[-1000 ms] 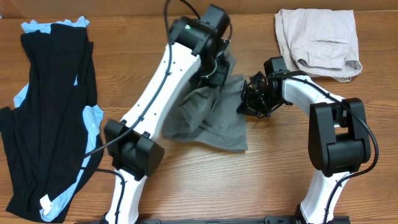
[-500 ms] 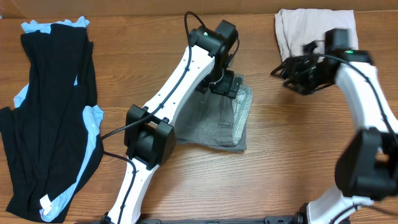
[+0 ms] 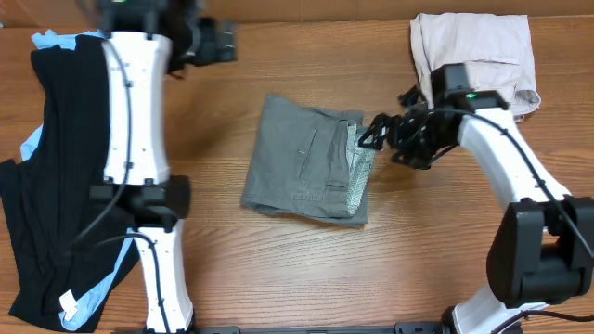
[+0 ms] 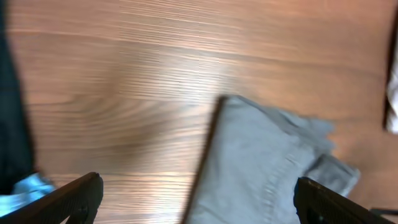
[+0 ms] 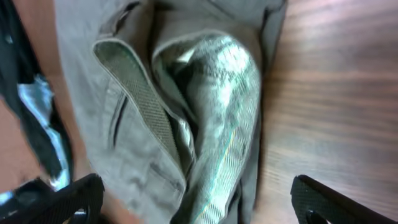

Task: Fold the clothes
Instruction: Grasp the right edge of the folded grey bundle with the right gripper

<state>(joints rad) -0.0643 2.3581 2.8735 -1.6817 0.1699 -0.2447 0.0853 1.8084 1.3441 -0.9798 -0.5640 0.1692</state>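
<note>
The clothes, a pair of grey shorts (image 3: pixel 302 172), lie folded in a rough square at the table's middle. Their waistband and paler lining (image 3: pixel 357 176) show along the right edge. My left gripper (image 3: pixel 223 42) hangs open at the back left, well clear of them. In the left wrist view the shorts (image 4: pixel 267 168) lie far below the open left gripper (image 4: pixel 199 199). My right gripper (image 3: pixel 379 133) is open just off the shorts' upper right corner. The right wrist view shows the lining (image 5: pixel 217 81) and the grey cloth (image 5: pixel 99 93) under the right gripper (image 5: pixel 196 202), with nothing held.
Pale beige shorts (image 3: pixel 473 56) lie at the back right, close behind my right arm. A long black and light-blue garment (image 3: pixel 74 167) covers the left side, under my left arm. Bare wooden table (image 3: pixel 306 269) shows in front of the shorts.
Both grippers opened and let go of the shorts, which now lie folded flat. The left arm swung off to the back left. The right gripper came back to the shorts' right edge.
</note>
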